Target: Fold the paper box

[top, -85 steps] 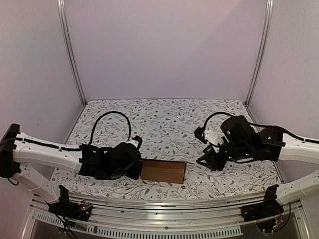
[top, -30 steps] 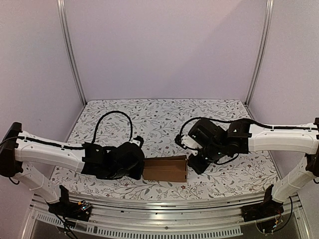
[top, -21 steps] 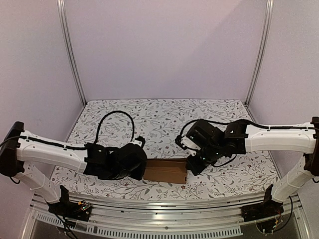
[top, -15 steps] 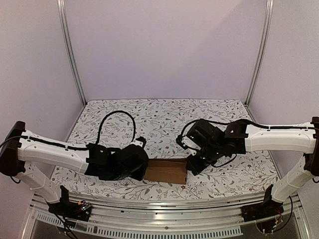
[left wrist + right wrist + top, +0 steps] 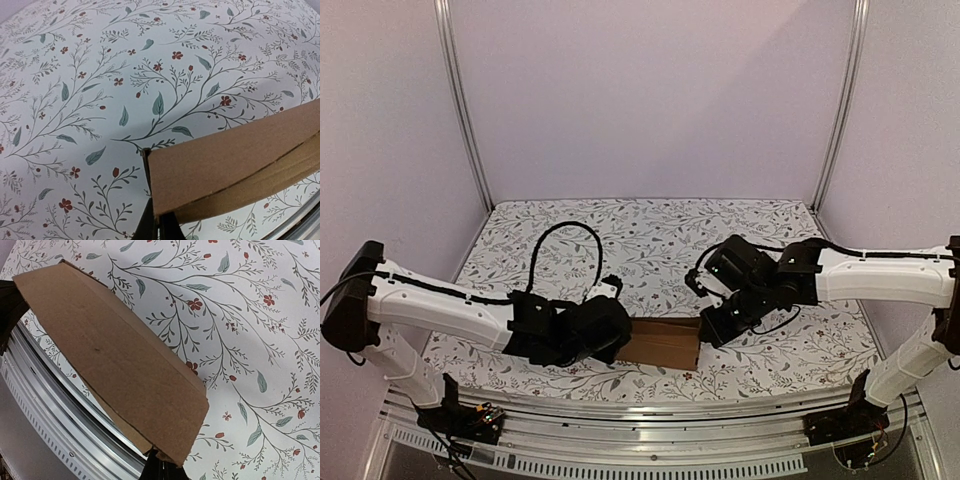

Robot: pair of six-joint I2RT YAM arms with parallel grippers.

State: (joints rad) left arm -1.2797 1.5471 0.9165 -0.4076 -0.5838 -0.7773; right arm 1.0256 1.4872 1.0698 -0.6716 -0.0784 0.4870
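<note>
The paper box (image 5: 665,342) is a narrow brown cardboard box lying on the table near the front edge, between the two arms. My left gripper (image 5: 623,345) sits at its left end. In the left wrist view the left gripper (image 5: 159,226) is shut, with its tips against the lower corner of the paper box (image 5: 235,155). My right gripper (image 5: 706,335) is at the right end. In the right wrist view the right gripper (image 5: 161,469) is shut too, its tips touching the near corner of the paper box (image 5: 115,365). Each holds an edge of the box between its fingers.
A floral tablecloth (image 5: 650,240) covers the table. An aluminium rail (image 5: 650,405) runs along the front edge just below the box, and the same aluminium rail (image 5: 45,405) shows in the right wrist view. Metal posts (image 5: 460,100) and plain walls enclose the back and sides.
The right arm swung in from the right to the box's right end. The left arm pushed rightward, and the box slid a little to the right. The left gripper stayed shut, and the right gripper closed.
</note>
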